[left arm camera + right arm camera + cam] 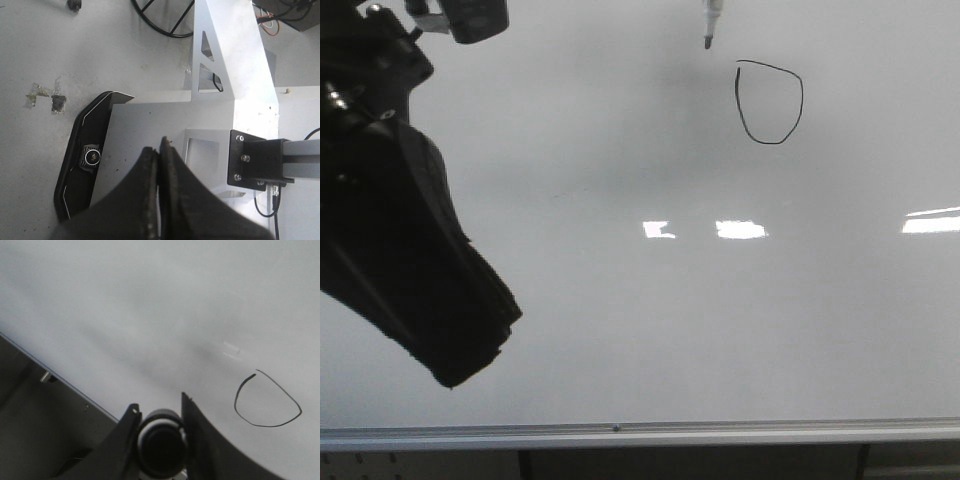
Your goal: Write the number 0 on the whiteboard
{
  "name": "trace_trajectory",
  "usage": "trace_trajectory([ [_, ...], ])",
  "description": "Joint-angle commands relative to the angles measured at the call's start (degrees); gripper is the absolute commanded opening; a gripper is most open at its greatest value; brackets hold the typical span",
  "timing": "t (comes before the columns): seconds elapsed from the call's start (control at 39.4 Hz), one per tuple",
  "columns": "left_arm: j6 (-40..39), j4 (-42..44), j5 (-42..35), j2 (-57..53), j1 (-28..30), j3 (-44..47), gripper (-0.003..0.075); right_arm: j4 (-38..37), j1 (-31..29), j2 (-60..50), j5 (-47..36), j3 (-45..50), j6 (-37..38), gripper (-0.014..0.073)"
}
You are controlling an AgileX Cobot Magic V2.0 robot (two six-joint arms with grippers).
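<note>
The whiteboard (620,300) fills the front view, with a silver rail (620,432) along its lower edge. The number 0 (770,103) is a thin black lopsided loop at the upper right; it also shows in the right wrist view (267,400). A white marker (711,22) hangs in from the top edge, its tip up and left of the loop and apart from the stroke. My right gripper (159,412) is shut on the marker's barrel (160,440). My left gripper (455,370) is a big black shape at the left, in front of the board; its jaws (157,147) are shut and empty.
Bright light reflections (740,229) lie across the middle of the board. The left wrist view shows the floor, a black base panel (82,160) and a white metal frame (235,65) below the arm.
</note>
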Motion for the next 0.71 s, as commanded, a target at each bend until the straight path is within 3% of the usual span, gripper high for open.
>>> trace_trajectory([
  [0.0,0.1,-4.9,2.9,-1.8,-0.5,-1.7,-0.0019,4.8,-0.1,-3.5,2.7,-0.9,-2.4,-0.0061],
  [0.13,0.1,-6.7,2.5,-1.8,-0.5,-1.7,-0.0013,11.8,-0.1,-6.6,2.6,4.5,-5.1,-0.0061],
  [0.2,0.1,-7.2,2.6,-1.8,-0.5,-1.7,0.0046,14.4,-0.1,-9.7,2.2,10.5,-6.7,-0.0061],
  [0.28,0.1,-7.6,2.6,-1.8,-0.5,-1.7,0.0163,14.8,-0.1,-13.0,1.6,17.2,-8.1,-0.0061],
  [0.38,0.1,-8.3,2.1,-1.8,-0.5,-1.7,0.0395,14.8,-0.1,-17.7,-0.5,27.5,-9.6,-0.0061],
  [0.48,0.1,-10.3,0.2,-1.8,-0.5,-1.7,0.0553,15.8,-0.1,-22.3,-3.5,36.5,-10.3,-0.0061],
  [0.56,1.2,-11.5,-1.4,-1.8,-0.5,-1.7,0.058,17.9,-0.1,-24.4,-4.5,42.2,-11.4,-0.0061],
  [0.68,6.6,-16.1,-0.5,-1.8,-0.5,-1.7,0.0576,27.4,-0.1,-26.3,-4.8,49.8,-18.1,-0.0061],
])
